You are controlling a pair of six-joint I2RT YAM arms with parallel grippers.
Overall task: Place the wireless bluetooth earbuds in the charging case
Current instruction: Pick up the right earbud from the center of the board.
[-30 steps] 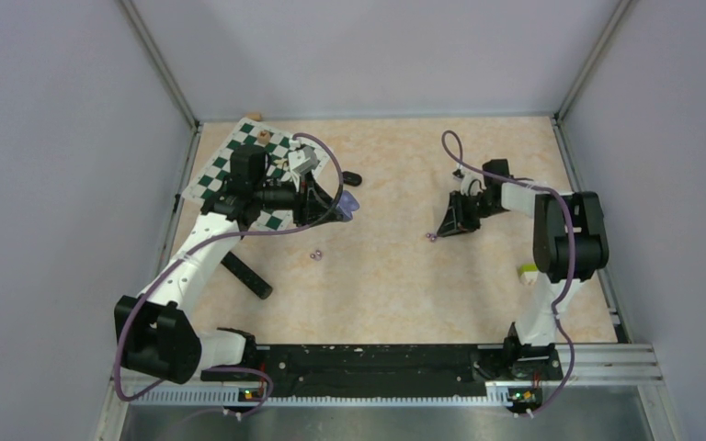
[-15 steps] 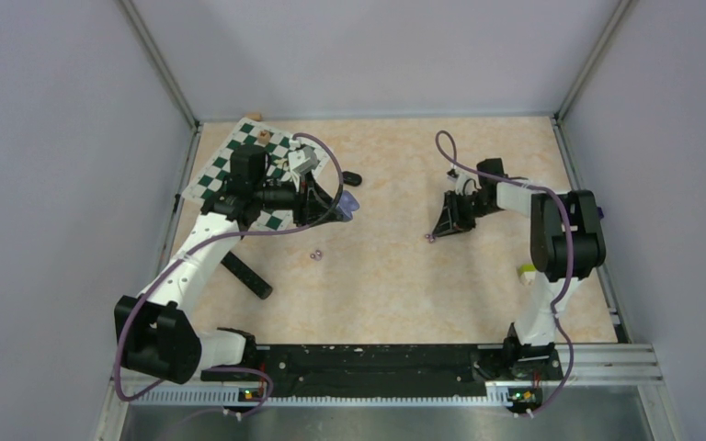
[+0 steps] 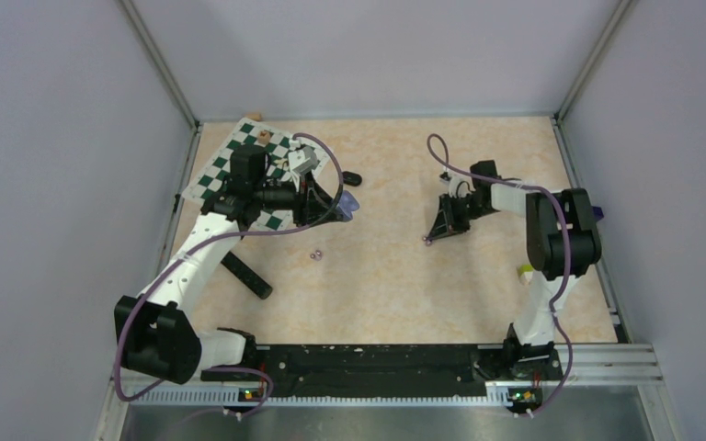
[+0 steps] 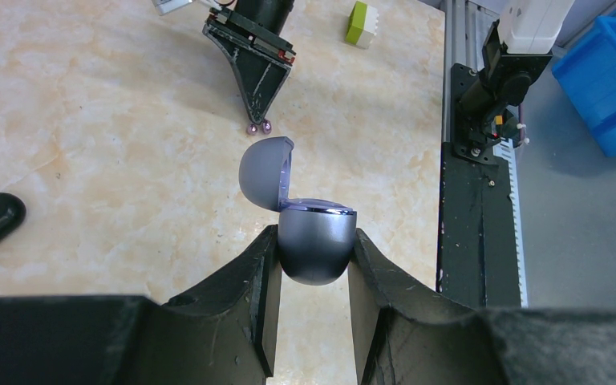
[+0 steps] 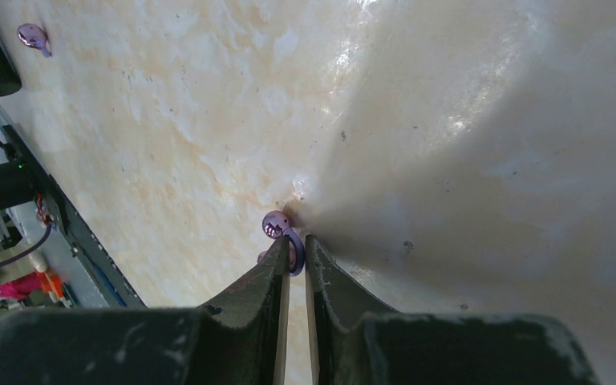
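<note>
Snugly between right claw (image 5: 297, 243) tips, purple earbud (image 5: 276, 225).

Left arm (image 3: 193, 262): stretched forward along the left side, wrist turned level toward the centre.
Left gripper (image 4: 313, 237): jaws clamped on the lower half of the case (image 4: 317, 253), one finger on each side.
Right arm (image 3: 552, 266): elbow raised at the right side, forearm angled inward, wrist pitched down.
Right gripper (image 5: 293, 255): pointed steeply downward, jaws almost together, tips pinching a purple bud (image 5: 275, 224).
</note>
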